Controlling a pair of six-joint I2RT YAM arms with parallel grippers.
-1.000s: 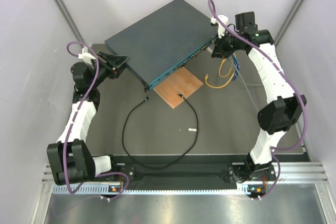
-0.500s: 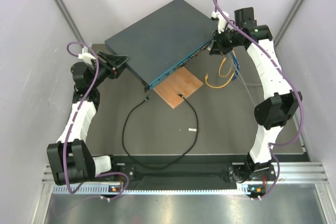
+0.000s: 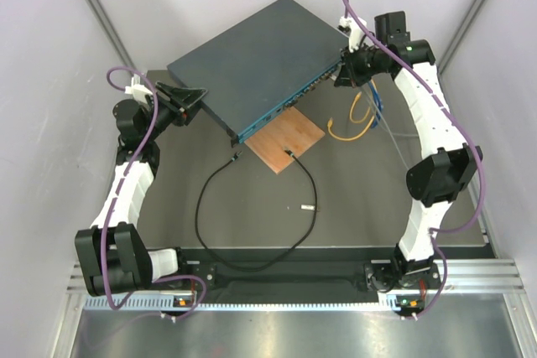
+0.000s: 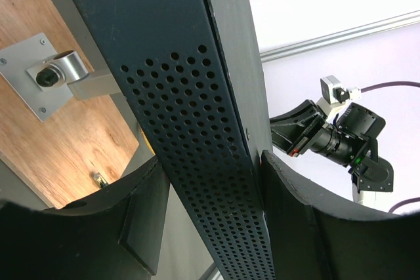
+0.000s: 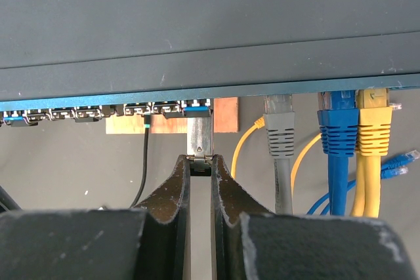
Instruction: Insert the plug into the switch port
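Now the switch (image 3: 260,56) is gripped steady at 9 o'clock by the left gripper (image 3: 191,100); a silver piece (image 5: 199,137) at its port (image 5: 197,110) is pinched by the right gripper (image 5: 200,162)

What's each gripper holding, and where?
Left gripper: switch, by its perforated side edge. Right gripper: silver module in the port row, by its outer end.

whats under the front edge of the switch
The brown board pokes out from under the switch's front edge, and a silver bracket sits on it. The rest of the board beneath is covered by the switch.
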